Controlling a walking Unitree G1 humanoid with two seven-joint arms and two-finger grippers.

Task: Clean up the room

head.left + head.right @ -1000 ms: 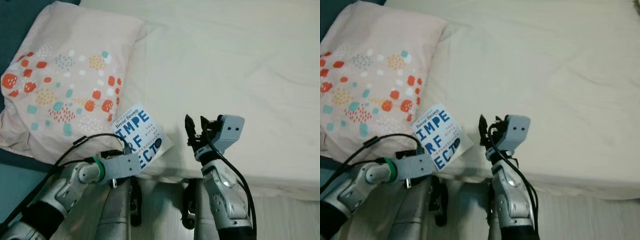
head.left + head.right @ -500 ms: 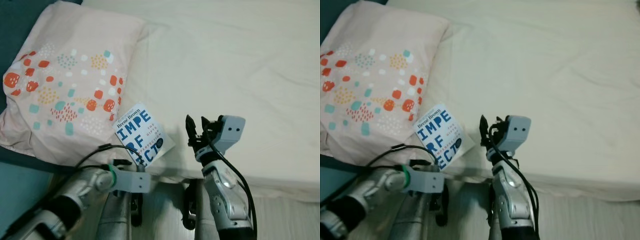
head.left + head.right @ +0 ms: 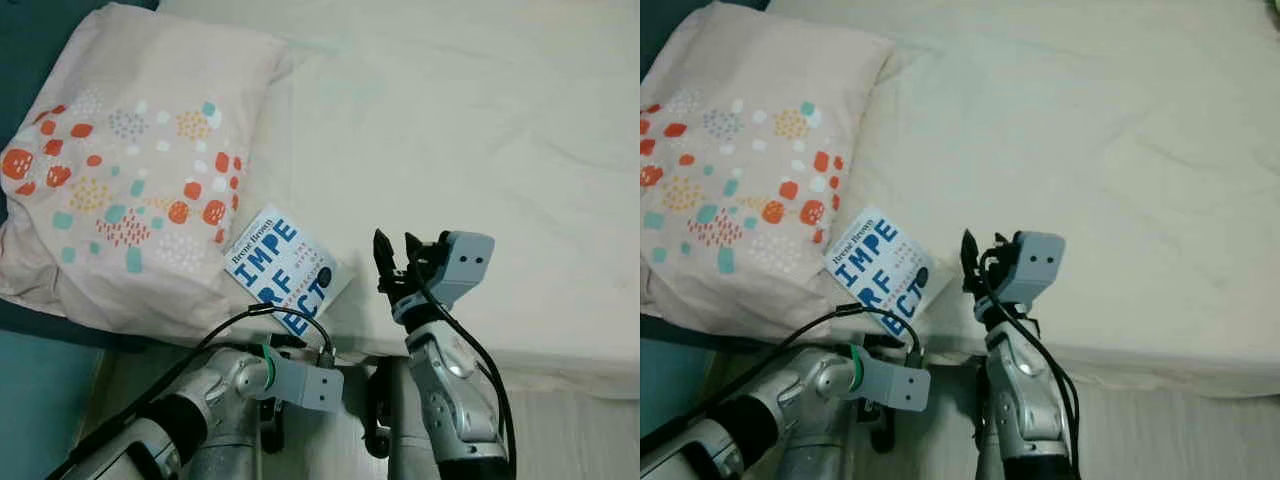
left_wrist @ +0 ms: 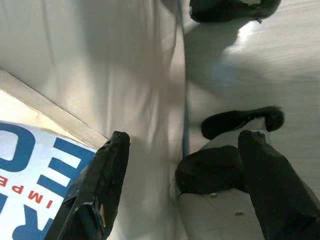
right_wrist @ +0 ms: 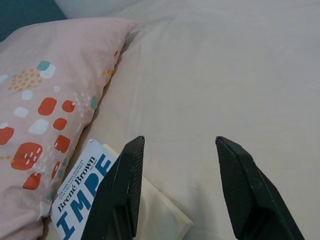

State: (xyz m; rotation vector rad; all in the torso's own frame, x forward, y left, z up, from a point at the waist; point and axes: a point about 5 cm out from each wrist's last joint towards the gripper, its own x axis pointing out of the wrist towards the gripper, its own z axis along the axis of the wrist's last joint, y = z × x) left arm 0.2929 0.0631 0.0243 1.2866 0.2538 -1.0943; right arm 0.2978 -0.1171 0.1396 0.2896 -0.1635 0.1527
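left gripper [image 4: 182, 185]: above the bed edge, fingers spread wide, holding nothing; one finger close to the book corner
book [image 3: 284, 269]: white cover with blue letters, flat at the near edge of the bed [image 3: 480, 130], partly against the pillow
right gripper [image 3: 397, 262]: raised over the bed edge just right of the book, fingers apart, empty
pillow [image 3: 130, 160]: pink, spotted, left of the book

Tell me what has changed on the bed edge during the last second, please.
The left claw drew back off the book, down to just above the mattress edge, and hangs open there, holding nothing. The book, uncovered now, has turned a little on the bed beside the pillow. The right claw stayed raised and open over the bed edge.
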